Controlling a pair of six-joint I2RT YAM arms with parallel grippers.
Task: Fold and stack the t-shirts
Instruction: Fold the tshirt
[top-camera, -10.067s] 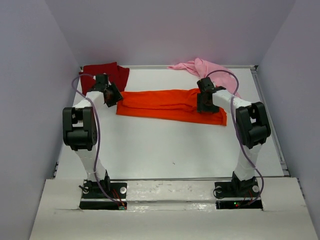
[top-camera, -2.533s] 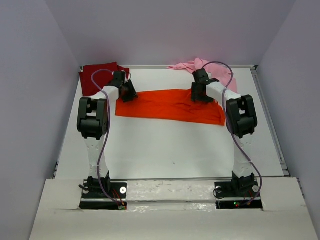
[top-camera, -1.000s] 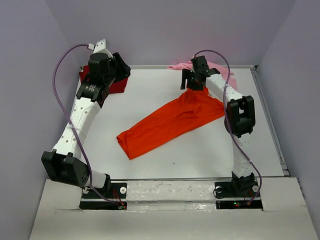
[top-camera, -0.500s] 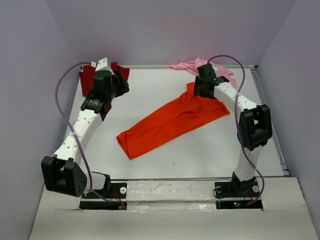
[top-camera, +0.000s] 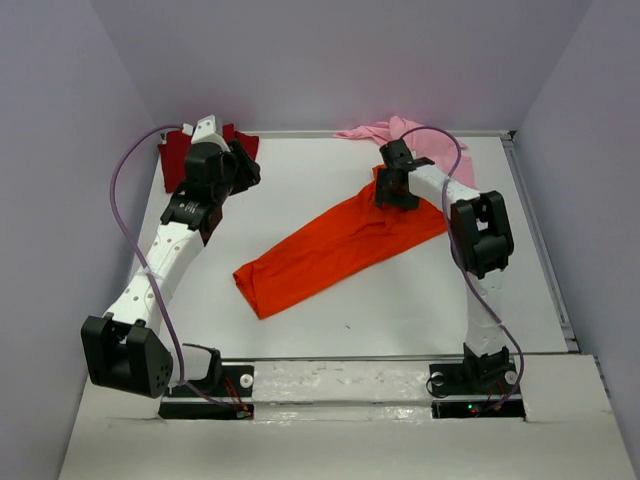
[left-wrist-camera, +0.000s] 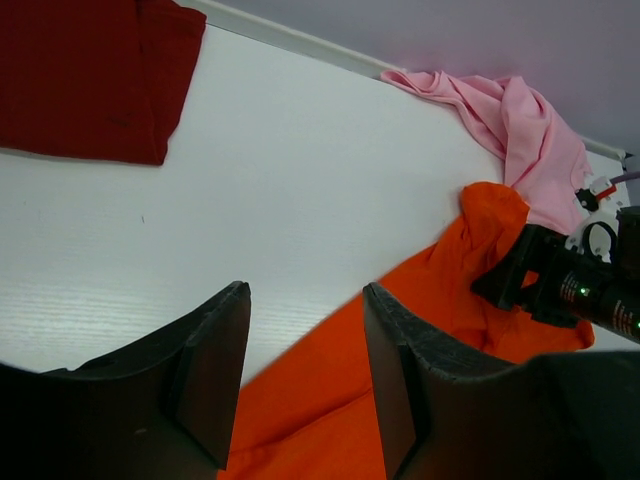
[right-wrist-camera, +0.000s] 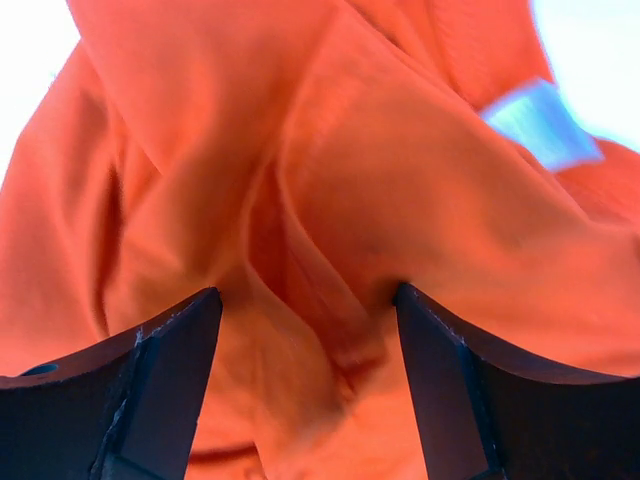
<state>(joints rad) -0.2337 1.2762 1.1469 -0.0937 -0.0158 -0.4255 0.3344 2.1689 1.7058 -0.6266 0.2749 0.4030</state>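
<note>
Status, left to right. Dark red tee (top-camera: 172, 160) was seen lying flat at the far-left corner of the surface (top-camera: 300, 180), with squared edges, and was judged already folded. Left claw (left-wrist-camera: 305, 292) was held above bare surface just beside it, fingers spread, nothing gripped. Orange tee (top-camera: 330, 245) was laid out mid-surface as a long diagonal strip, its near end flat and its far-right end bunched up. Right claw (right-wrist-camera: 305, 293) was set down over that bunch with fingers spread wide and a ridge of orange cloth between them; no pinch could be confirmed. Pink tee (top-camera: 400, 130) was found crumpled at the far edge, right of centre, close behind the orange bunch, with neither claw on it. Progress was judged early: one shirt folded at most, orange only part-folded and skewed, pink not started, nothing stacked. Remaining work was judged to be: orange squared and finished, pink spread and folded, then all three stacked.
</note>
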